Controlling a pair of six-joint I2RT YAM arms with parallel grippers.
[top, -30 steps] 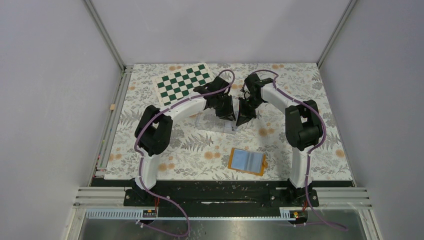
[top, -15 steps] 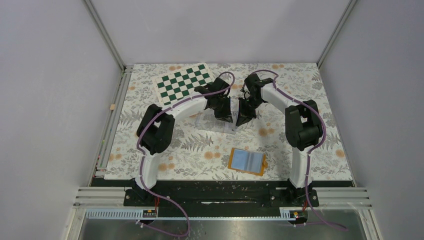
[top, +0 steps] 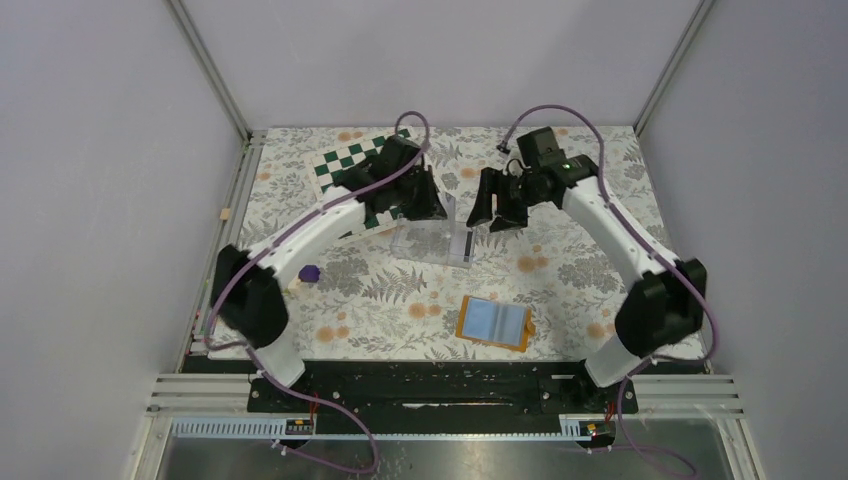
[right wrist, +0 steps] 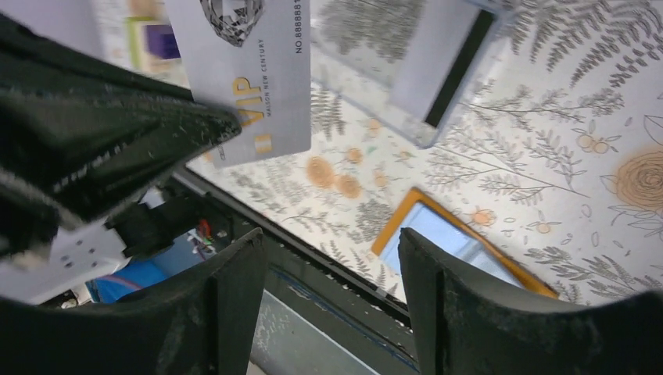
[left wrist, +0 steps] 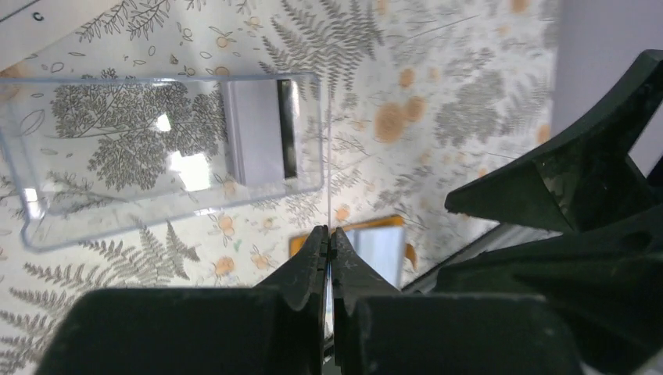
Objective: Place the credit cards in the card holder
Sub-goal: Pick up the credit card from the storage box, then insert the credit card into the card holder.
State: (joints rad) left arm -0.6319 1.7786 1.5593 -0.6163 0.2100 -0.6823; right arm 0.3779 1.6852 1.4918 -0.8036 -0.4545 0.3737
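My left gripper hangs over the clear box, shut on a silver credit card marked VIP. In the left wrist view that card shows only as a thin edge rising from the closed tips. Just right of it, my right gripper stands open with nothing between its fingers. A second grey card with a dark stripe lies inside the clear box. The orange card holder lies open on the table nearer the bases, light blue side up, and also shows as the holder below the right fingers.
A green and white chessboard lies at the back left, partly under the left arm. A small purple object sits on the floral cloth beside the left arm. Metal rails run along the near and left table edges.
The right gripper has opened and let go of the card, which now stays in the shut left gripper. Both arms have swung their elbows outward, uncovering the purple object.
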